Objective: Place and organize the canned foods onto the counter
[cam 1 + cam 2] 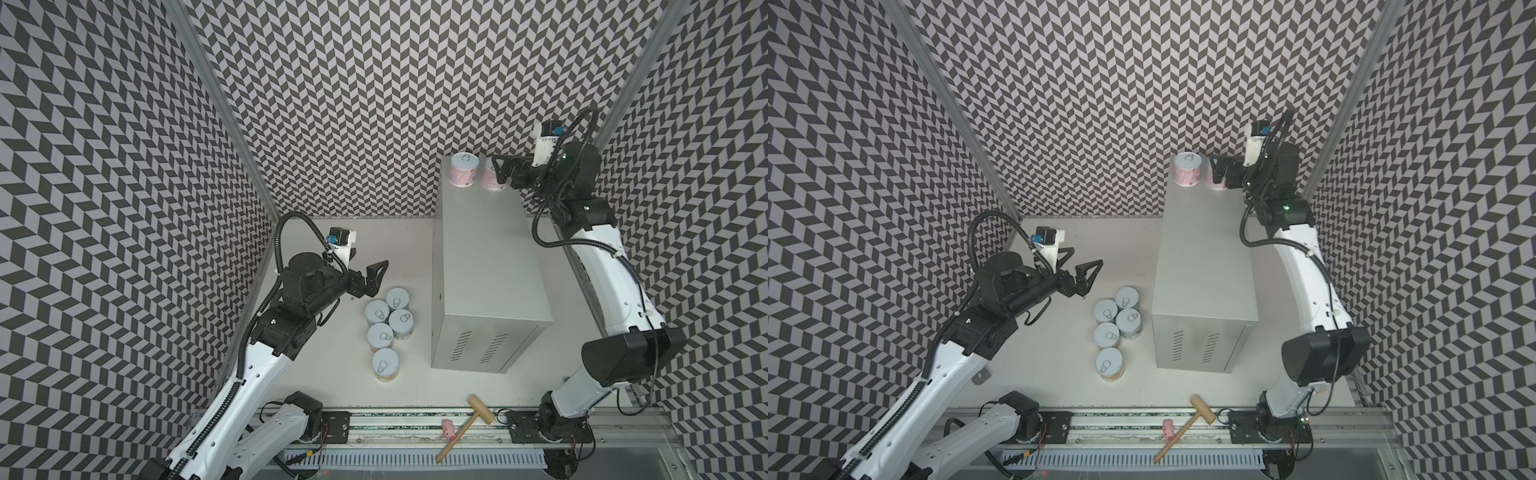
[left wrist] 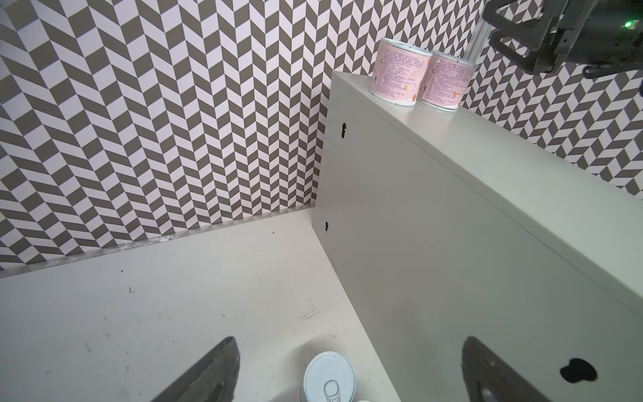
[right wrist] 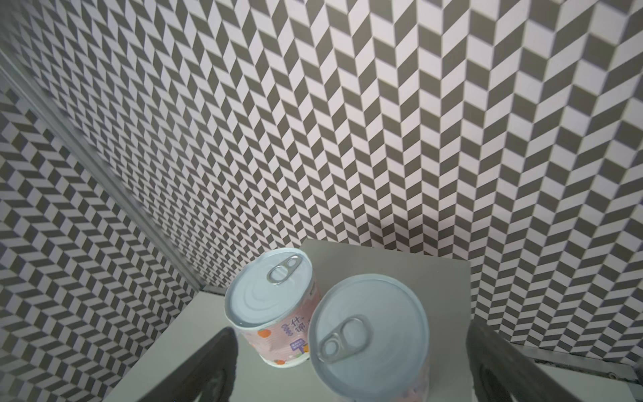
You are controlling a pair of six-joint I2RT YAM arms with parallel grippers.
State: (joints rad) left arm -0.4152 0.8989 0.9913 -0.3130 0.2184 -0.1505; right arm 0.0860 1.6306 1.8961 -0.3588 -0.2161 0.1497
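Nearest me, a wooden mallet (image 1: 467, 424) and a small pink toy (image 1: 448, 429) lie on the front rail, and I judge they play no part here.

Beyond them, five cans (image 1: 380, 336) stand upright on the white table (image 1: 316, 382), lids up, packed in a tight cluster that runs from 6 towards 12 o'clock. My left tool (image 1: 376, 277) hangs open and empty just past the far end of that cluster. The closest can (image 1: 397, 298) sits between 4 and 5 o'clock from it and lower down. Its long axis is vertical, so I would need to come at it from above or the side.

The grey cabinet (image 1: 486, 257) stands at 3 o'clock from the cluster and blocks my right arm from it, so my left arm is nearer.

Farthest off, at the cabinet's 12 o'clock end, two pink cans stand upright with a small gap between them. My right tool (image 1: 500, 169) straddles the right-hand can (image 3: 368, 334), spread wide with a gap on each side and gripping nothing. The other pink can (image 3: 271, 296) is at 9 o'clock from it. The rest of the cabinet top, towards 6 o'clock, is bare.
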